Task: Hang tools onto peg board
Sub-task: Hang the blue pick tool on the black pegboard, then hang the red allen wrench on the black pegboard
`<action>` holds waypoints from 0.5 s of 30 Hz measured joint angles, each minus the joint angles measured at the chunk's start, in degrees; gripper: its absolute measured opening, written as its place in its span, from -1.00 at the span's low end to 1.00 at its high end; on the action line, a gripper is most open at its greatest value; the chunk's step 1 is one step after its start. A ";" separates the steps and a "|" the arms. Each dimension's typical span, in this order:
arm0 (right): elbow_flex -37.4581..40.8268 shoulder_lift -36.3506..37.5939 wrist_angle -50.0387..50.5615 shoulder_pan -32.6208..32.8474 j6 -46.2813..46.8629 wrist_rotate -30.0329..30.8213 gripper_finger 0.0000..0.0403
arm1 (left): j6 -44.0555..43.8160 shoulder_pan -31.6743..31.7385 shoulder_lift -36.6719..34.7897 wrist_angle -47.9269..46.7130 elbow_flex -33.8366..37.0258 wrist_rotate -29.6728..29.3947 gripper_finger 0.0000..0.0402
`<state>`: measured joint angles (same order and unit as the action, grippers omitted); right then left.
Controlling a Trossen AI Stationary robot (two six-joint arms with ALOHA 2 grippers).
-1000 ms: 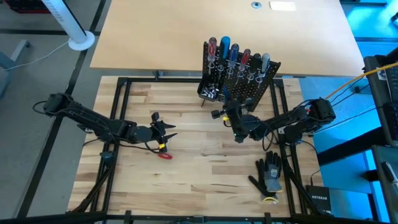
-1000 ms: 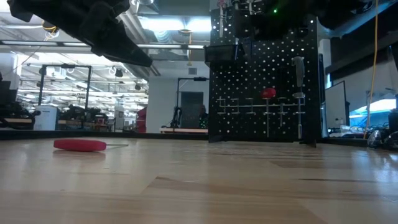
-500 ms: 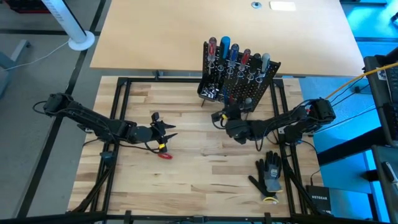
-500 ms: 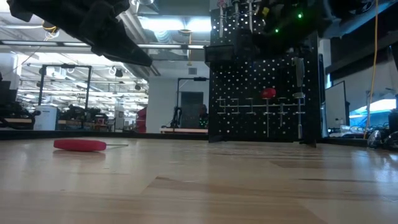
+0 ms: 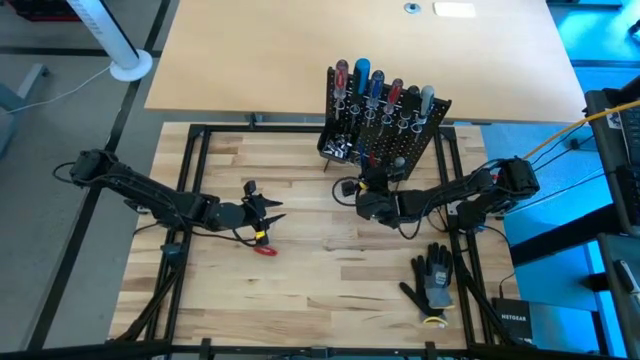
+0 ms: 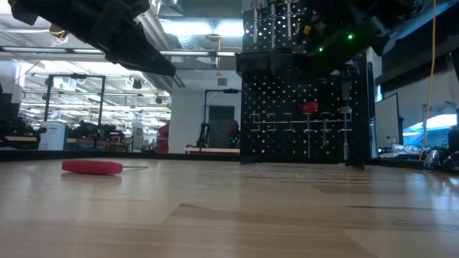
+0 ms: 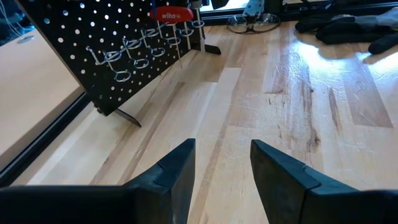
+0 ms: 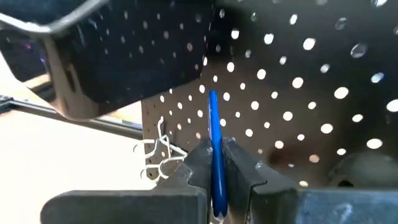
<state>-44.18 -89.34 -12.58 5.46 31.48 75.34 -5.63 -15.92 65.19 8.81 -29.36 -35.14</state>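
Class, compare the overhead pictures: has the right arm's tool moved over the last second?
Yes. The right tool, shut on a blue tool, has moved lower, with hardly any sideways shift, judged against the glove.

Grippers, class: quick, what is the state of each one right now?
Left gripper: open, holding nothing, above the table.
Right gripper: shut on a blue tool, at the peg board.
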 joint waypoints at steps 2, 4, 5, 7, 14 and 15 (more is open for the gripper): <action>0.00 0.00 1.25 -0.32 1.25 -1.04 -0.88 | 0.00 0.00 0.00 0.01 0.00 0.00 -0.29; 0.00 0.00 2.05 -0.86 2.02 -2.88 -0.88 | 0.00 0.00 0.00 -0.01 0.00 0.00 -0.29; 0.00 0.00 2.26 -1.40 2.48 -4.06 -0.88 | 0.00 0.00 0.00 -0.01 0.00 0.00 -0.29; 0.00 0.00 2.62 -2.36 3.30 -6.38 -0.88 | 0.00 0.00 0.00 0.01 0.00 0.00 -0.29; 0.00 0.00 3.91 -3.64 4.53 -10.19 -0.66 | 0.00 0.00 0.01 0.12 0.00 0.00 -0.29; 0.00 0.00 3.84 -3.64 4.53 -10.57 -0.61 | 0.00 0.00 0.00 0.12 0.00 0.00 -0.29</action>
<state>-44.18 -89.34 -8.74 1.83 36.01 64.77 -5.63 -15.92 65.19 8.93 -29.36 -35.14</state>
